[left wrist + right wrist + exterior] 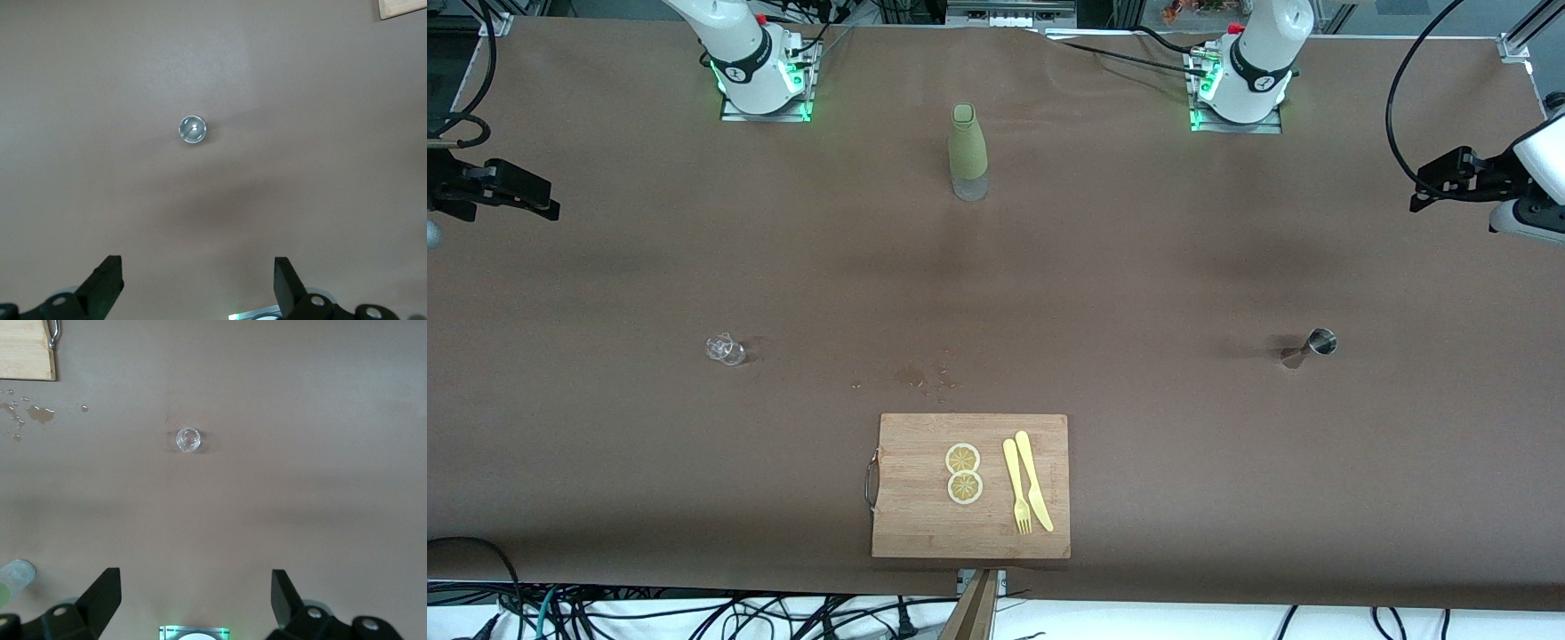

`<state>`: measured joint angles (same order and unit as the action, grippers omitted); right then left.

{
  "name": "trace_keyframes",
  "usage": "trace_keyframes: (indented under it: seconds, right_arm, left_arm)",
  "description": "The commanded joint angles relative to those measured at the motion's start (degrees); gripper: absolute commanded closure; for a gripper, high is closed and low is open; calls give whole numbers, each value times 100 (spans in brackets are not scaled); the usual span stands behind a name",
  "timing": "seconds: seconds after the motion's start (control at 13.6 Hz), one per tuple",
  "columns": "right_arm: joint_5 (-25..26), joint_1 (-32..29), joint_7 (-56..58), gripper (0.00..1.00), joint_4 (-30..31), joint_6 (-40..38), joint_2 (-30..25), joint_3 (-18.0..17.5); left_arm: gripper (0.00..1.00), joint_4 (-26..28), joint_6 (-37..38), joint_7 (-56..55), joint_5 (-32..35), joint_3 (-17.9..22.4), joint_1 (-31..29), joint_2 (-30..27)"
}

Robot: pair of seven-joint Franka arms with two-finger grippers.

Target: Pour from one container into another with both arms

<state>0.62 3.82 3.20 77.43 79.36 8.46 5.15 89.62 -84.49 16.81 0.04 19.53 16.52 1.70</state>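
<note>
The tiny clear glass cup (725, 348) stands on the brown table toward the right arm's end. In the right wrist view the glass cup (188, 439) shows from above, well ahead of my right gripper (195, 579), which is open and empty. The steel jigger (1310, 347) stands toward the left arm's end. The left wrist view looks down on the jigger (193, 129), ahead of my open, empty left gripper (198, 265). In the front view the left gripper (1432, 182) and right gripper (538, 197) hang high over the table's two ends.
An olive-green bottle (967, 153) stands between the two arm bases. A wooden cutting board (907, 516) near the front edge carries two lemon slices (963, 472), a yellow fork (1016, 486) and knife (1034, 480). Small wet spots (925, 378) lie just above the board.
</note>
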Motion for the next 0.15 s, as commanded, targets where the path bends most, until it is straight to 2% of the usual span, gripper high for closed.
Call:
trace_keyframes:
  seconds: [0.0,0.07]
  right_arm:
    - [35,-39,-39,0,97,71,-64,-15]
    - [35,-39,-30,0,97,71,-64,-14]
  left_arm:
    - [0,170,-41,-134,206,-116,-62,-196]
    - [0,170,-50,-125,206,-116,-62,-196]
